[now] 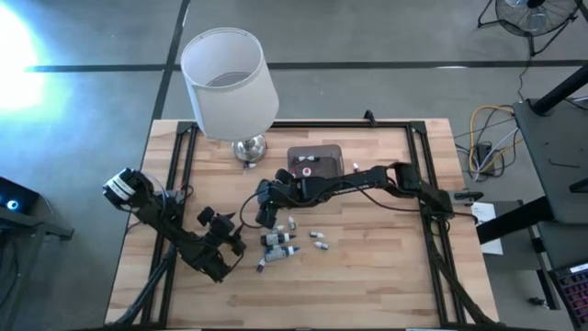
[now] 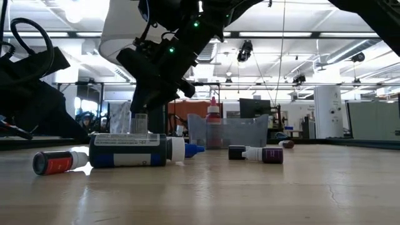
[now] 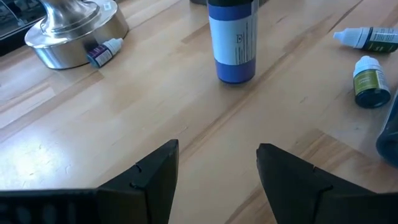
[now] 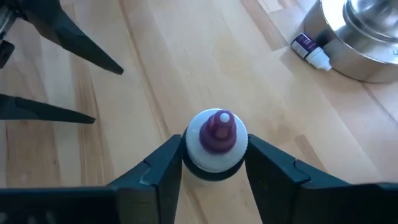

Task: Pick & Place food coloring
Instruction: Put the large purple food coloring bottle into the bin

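- Right gripper [image 4: 214, 163]: its fingers flank the white cap of an upright blue bottle [image 3: 232, 40], touching or nearly so; a firm grasp cannot be confirmed.
- Left gripper [image 3: 217, 165]: released, jaws spread, waiting near the blue bottle.
- Grey box [image 1: 315, 162]: beyond the right gripper, near the lamp [image 1: 230, 83]; a few bottles already stand inside, so the task is only partly done.
- Loose bottles [image 1: 292, 241]: lying on the table [image 1: 386, 276] just beside the right gripper, still to be placed.
- Stray bottle [image 4: 311, 51]: against the lamp base.

Right claw [image 4: 214, 163] pointing down, fingers narrowed, left claw [image 3: 217, 171] spread, low
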